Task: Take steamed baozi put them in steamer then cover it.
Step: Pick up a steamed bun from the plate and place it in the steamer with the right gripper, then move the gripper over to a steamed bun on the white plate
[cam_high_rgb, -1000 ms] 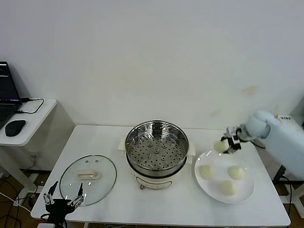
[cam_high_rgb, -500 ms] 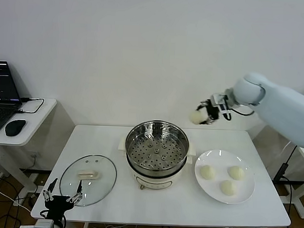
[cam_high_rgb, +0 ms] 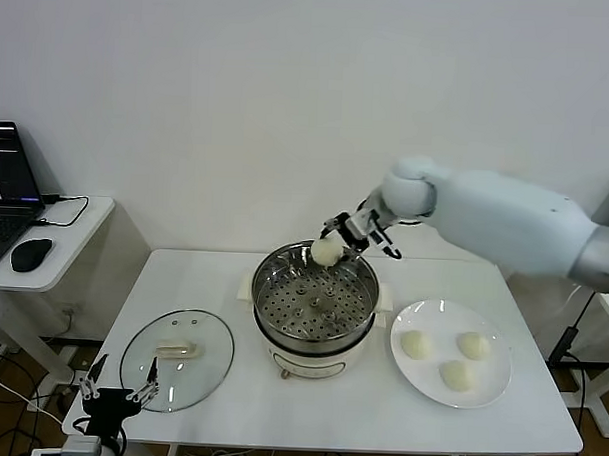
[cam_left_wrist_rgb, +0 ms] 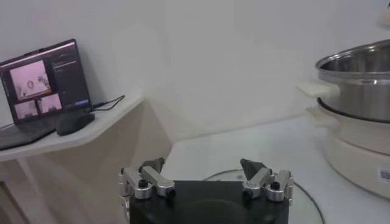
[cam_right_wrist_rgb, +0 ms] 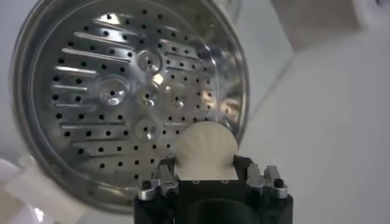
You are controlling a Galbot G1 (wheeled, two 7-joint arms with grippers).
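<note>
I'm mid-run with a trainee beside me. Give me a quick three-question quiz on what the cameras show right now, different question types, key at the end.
1. True or false: the steamer already has a baozi lying on its perforated tray.
2. How many baozi lie on the white plate? A) two B) three C) four
3. Fill in: the glass cover lies flat on the table on the steamer's ___ side, near the left gripper.

Key:
1. False. The tray is bare; the only baozi near it is held by the right gripper above the steamer's far rim.
2. B
3. Left
</note>
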